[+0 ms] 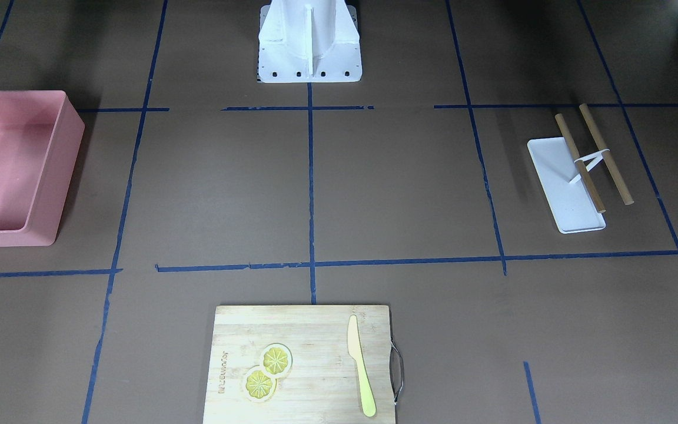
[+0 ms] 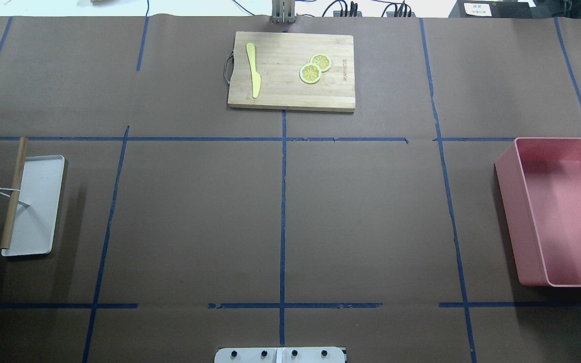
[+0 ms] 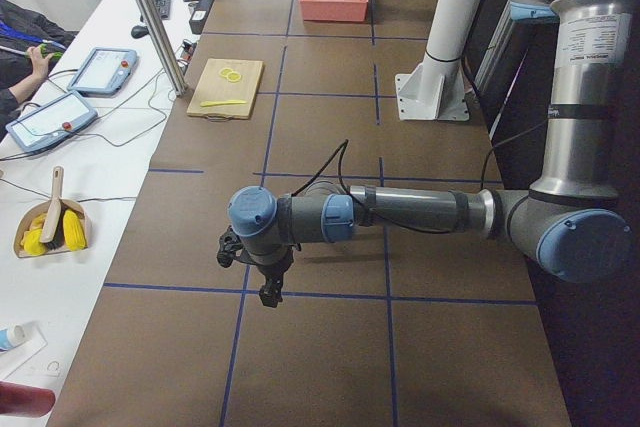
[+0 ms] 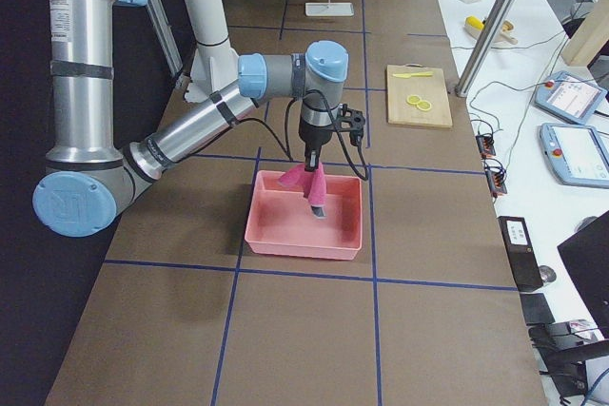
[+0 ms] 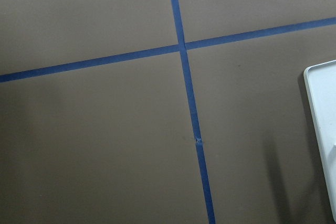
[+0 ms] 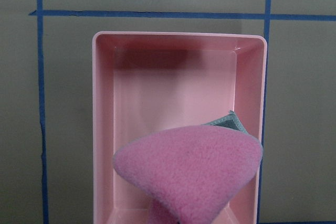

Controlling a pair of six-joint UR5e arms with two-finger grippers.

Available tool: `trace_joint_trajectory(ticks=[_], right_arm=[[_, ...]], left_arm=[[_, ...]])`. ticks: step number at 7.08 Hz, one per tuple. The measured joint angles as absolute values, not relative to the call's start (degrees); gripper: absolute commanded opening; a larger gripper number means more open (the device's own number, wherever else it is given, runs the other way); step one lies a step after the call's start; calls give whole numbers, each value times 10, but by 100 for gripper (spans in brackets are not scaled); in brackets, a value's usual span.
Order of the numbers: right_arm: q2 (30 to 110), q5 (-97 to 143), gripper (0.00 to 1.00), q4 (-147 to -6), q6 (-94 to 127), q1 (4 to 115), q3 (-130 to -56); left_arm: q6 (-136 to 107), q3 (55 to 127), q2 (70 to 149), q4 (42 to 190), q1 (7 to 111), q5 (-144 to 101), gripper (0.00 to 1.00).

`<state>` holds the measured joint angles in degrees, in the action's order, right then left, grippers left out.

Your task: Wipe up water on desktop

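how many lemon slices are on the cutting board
2 lemon slices, both on the bamboo cutting board, right of the yellow knife in the overhead view: one nearer the robot, the other touching it, farther back. None appear hidden.

In the right wrist view, the right gripper (image 4: 310, 164) is hidden behind the pink fleece cloth (image 6: 189, 166), itself cut off at 6 o'clock. The pink rectangular plastic bin (image 1: 56, 176) is cropped at 9 o'clock in the front-facing view, the pale bamboo cutting board (image 1: 303, 330) at 6 o'clock. The left gripper (image 3: 268, 293) is shown too small for its jaws to be judged.
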<state>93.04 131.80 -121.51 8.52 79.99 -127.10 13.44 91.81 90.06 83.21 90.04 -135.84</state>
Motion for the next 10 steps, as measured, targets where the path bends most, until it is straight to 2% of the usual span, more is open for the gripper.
trace_joint_trajectory(ticks=[1, 6, 8, 10], right_arm=[[932, 1325, 100, -1209, 85, 800, -1264], [933, 1336, 100, -1184, 63, 804, -1241], [947, 1339, 100, -1110, -13, 836, -1176], [986, 1341, 100, -936, -31, 861, -1085]], left_arm=[[136, 915, 901, 833, 901, -1359, 100], [135, 914, 911, 833, 901, -1359, 100], [135, 909, 918, 833, 901, -1358, 100], [135, 899, 924, 833, 901, -1359, 100]])
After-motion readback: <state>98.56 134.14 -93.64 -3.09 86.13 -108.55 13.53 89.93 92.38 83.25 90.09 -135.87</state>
